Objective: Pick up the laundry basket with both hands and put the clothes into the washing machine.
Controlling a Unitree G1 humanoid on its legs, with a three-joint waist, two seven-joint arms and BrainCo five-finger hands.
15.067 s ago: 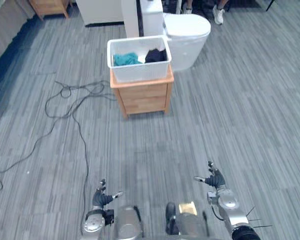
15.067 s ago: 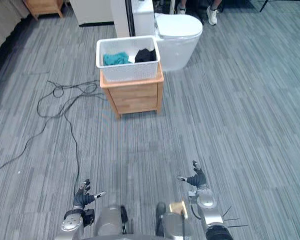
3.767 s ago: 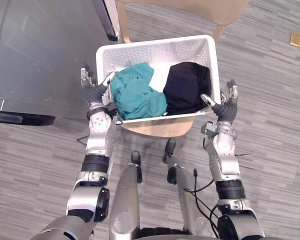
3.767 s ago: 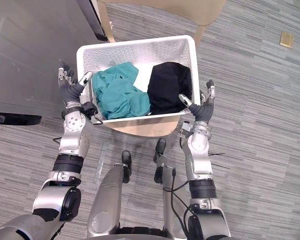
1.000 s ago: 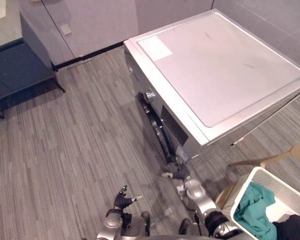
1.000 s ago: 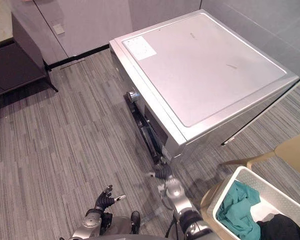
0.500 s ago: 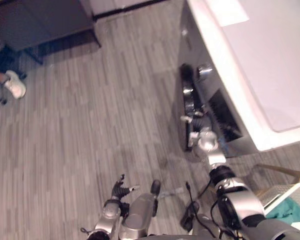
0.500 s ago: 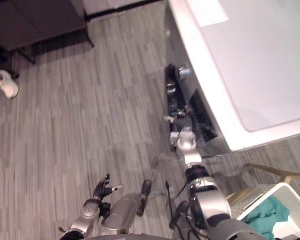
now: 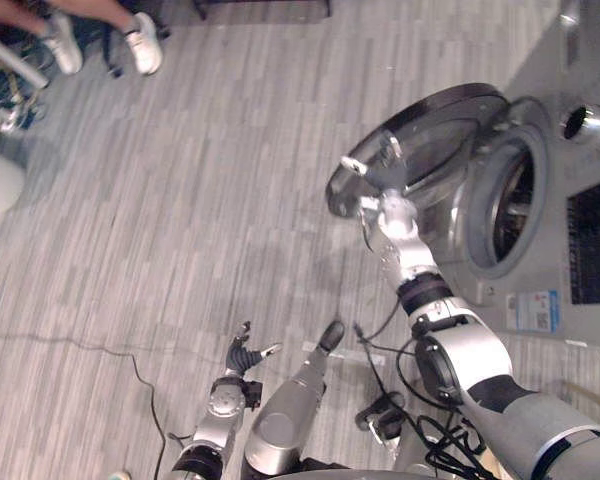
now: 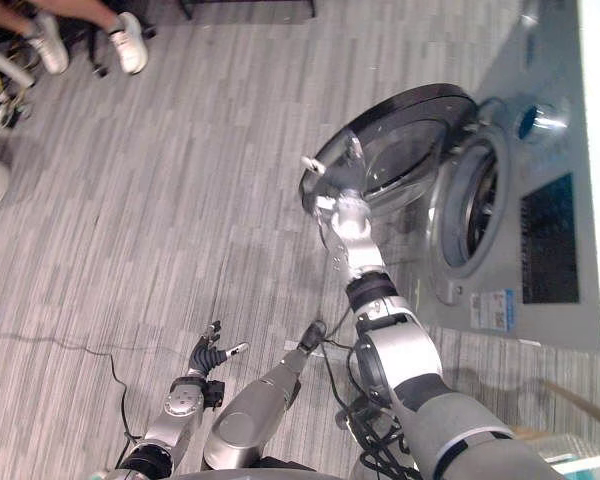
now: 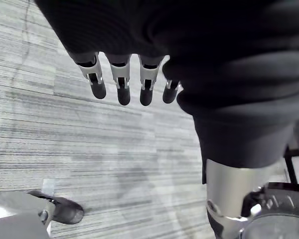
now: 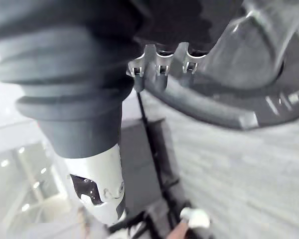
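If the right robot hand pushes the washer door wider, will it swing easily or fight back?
Probably swings, not flexes: the door looks a rigid ring with a glass bowl, hinged beside the drum opening. The right robot hand is at its free edge, so light force should do. It stands about half open, so a stop is probably not near.

Both eye views look steeply down from the head, a little apart, sharing the floor (image 9: 180,200), the washer (image 9: 580,250), its open door (image 9: 435,135) beyond the right hand (image 9: 382,190), and the left hand (image 9: 242,358) low down. The left wrist view faces floor past its fingers (image 11: 122,92). The right wrist view sits very close, door rim just beyond its hand.
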